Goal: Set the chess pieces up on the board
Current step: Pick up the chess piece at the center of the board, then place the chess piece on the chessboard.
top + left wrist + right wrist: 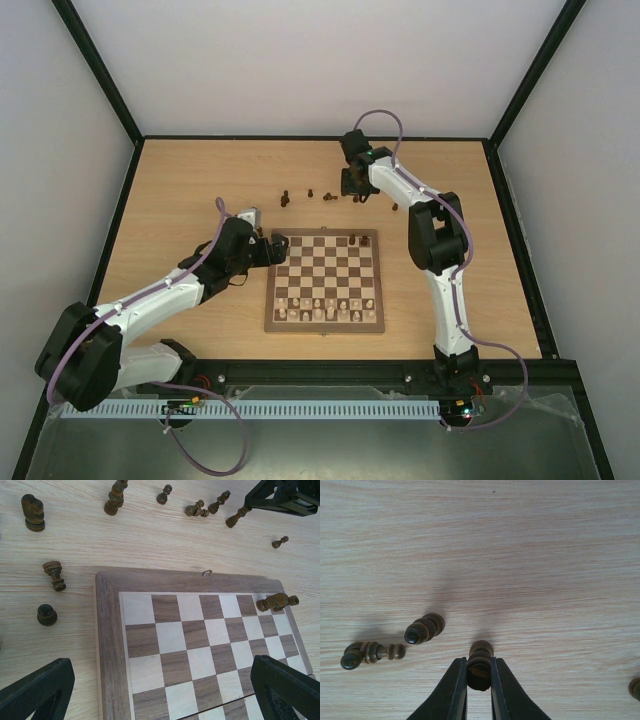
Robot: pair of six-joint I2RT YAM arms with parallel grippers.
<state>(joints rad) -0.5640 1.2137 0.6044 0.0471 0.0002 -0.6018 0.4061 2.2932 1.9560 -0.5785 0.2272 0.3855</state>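
The board lies in the middle of the table, with pale pieces in its near rows. Two dark pieces stand on the far row. Several dark chess pieces are scattered on the table beyond the board. My left gripper is open and empty above the board's far left corner. My right gripper is shut on a dark piece that touches the table behind the board. It also shows in the top view.
Near my left gripper a dark knight, a rook and a pawn stand on the table. Near my right gripper stand a dark pawn and a tipped piece. A small metal ring is on the board's far edge.
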